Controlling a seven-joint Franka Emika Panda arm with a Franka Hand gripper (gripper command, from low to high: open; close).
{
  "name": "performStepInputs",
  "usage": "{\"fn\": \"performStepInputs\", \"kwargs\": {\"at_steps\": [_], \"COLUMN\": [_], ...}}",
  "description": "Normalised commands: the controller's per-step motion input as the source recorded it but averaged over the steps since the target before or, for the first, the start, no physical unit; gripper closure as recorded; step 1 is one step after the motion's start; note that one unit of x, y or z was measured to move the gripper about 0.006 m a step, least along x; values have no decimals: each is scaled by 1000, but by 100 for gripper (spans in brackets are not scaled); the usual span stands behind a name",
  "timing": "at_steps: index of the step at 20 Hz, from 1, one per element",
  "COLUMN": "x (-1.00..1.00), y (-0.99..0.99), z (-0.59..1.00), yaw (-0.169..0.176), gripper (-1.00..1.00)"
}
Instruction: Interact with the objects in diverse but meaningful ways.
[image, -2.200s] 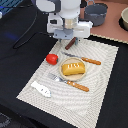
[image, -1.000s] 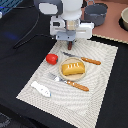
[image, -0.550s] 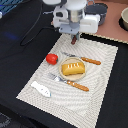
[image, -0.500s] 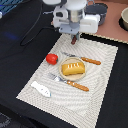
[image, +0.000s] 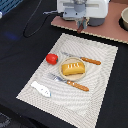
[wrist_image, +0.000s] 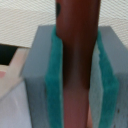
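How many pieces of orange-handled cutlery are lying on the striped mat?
2. One piece of cutlery lies on the far side of the plate holding the bread loaf; the other lies on its near side. None seems hidden.

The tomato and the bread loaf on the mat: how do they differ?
The tomato is red, round and smooth; the bread loaf is yellow, oval and ridged. The tomato looks smaller than the loaf. The tomato sits straight on the striped mat, while the loaf rests on a small plate between the fork and knife. Both look like toy foods.
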Motion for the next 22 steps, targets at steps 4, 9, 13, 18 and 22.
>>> {"fn": "performStepInputs", "kwargs": {"at_steps": [4, 9, 13, 18, 22], "x": [913, 878, 792, 634, 294], "y": [-361, -366, -326, -122, -514], "z": [390, 451, 512, 439, 401], "yaw": [-10, -8, 7, 61, 120], "gripper": [100, 100, 100, 100, 100]}}
